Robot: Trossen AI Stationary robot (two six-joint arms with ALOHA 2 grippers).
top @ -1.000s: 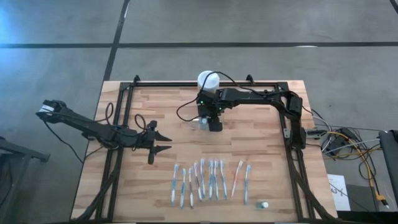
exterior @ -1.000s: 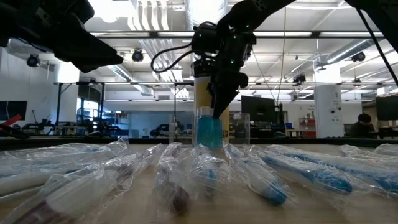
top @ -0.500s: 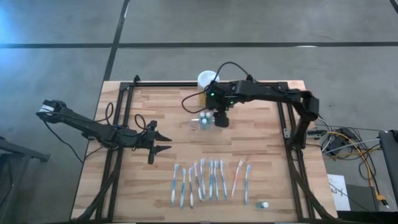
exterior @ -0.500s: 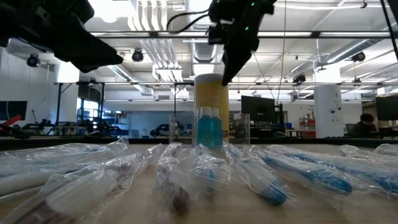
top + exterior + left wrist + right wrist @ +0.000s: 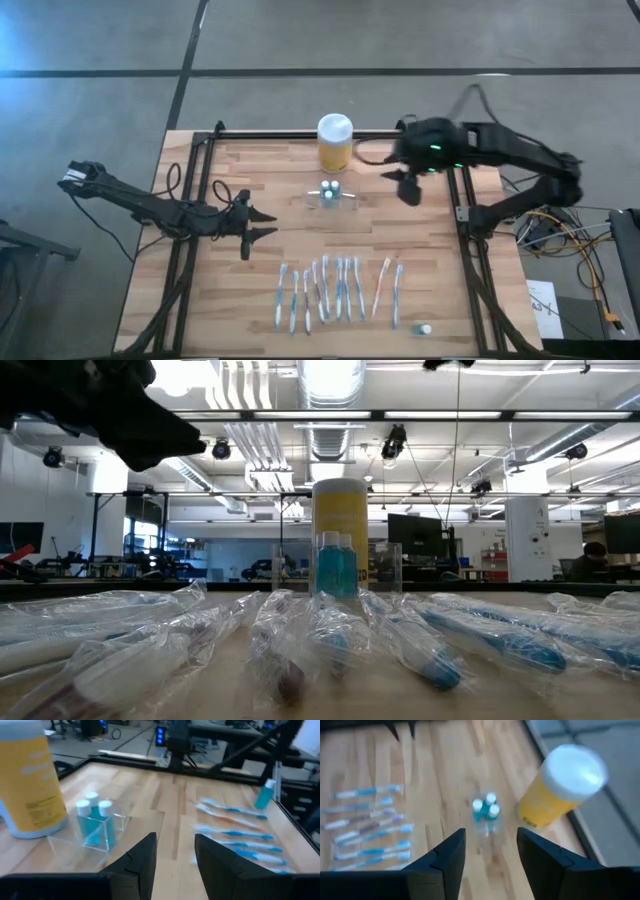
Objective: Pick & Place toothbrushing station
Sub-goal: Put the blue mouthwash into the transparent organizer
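Along the lower middle of the high view, a row of wrapped toothbrushes (image 5: 338, 292) is lying side by side on the wooden table (image 5: 420, 240), with a small white-capped blue bottle (image 5: 425, 329) sitting just beyond the row's right end. Crinkled clear wrappers are filling the foreground of the low view, blurring the brushes inside them and partly screening what stands behind.

At the left of the high view, the left gripper (image 5: 262, 225) is hovering over the table with its two dark fingers parted and nothing between them.

Near the centre, the toothbrushing station (image 5: 331, 194) is standing on the boards, a low see-through plastic holder with blue, white-capped tubes (image 5: 94, 822) upright in it; its clear walls are hard to trace from above. Just behind it, near the table's far edge, a yellow jar (image 5: 334, 141) with a round white lid is standing, close beside but whether touching is unclear.

To the right of the station and well apart from it, the right gripper (image 5: 408, 187) is hanging above the table, fingers partly open and holding nothing.
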